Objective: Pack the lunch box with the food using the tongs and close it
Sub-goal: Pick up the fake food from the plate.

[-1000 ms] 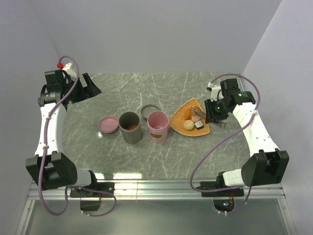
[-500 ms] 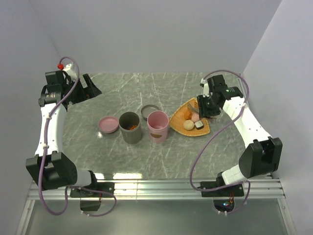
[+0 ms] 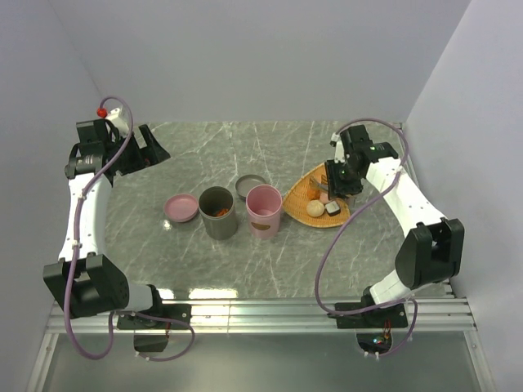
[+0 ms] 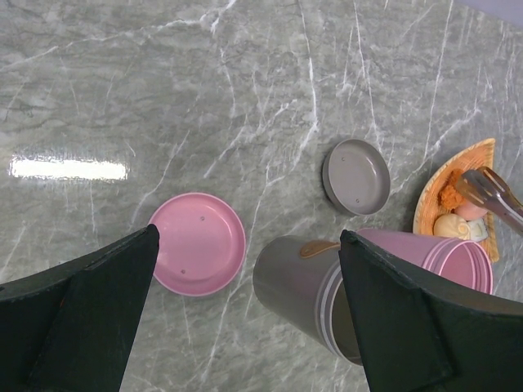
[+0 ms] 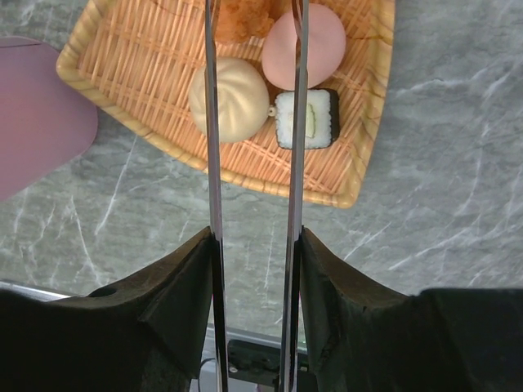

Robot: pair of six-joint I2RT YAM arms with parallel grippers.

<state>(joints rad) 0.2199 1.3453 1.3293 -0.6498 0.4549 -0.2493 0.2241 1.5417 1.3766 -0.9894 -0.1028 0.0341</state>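
Observation:
My right gripper (image 5: 255, 245) is shut on the tongs (image 5: 211, 163), one finger pressed on each thin silver arm. The tong arms stand apart and reach out over the orange woven tray (image 5: 359, 175). On the tray lie food pieces: a beige ball (image 5: 230, 100), a pink ball (image 5: 315, 45), a dark block with a white and green middle (image 5: 306, 118) and an orange-brown bit (image 5: 241, 18). The lunch box parts are a grey cup (image 3: 217, 211) holding orange-brown bits and a pink cup (image 3: 264, 210), both lidless. My left gripper (image 3: 147, 147) hangs open at the back left, holding nothing.
A pink lid (image 4: 198, 242) lies left of the grey cup, and a grey lid (image 4: 356, 175) lies behind the two cups. Grey walls close in the marble table (image 3: 245, 261) at the back and on both sides.
The right arm has swung left and back, bringing the tongs a little further left over the food. The left arm has not moved.

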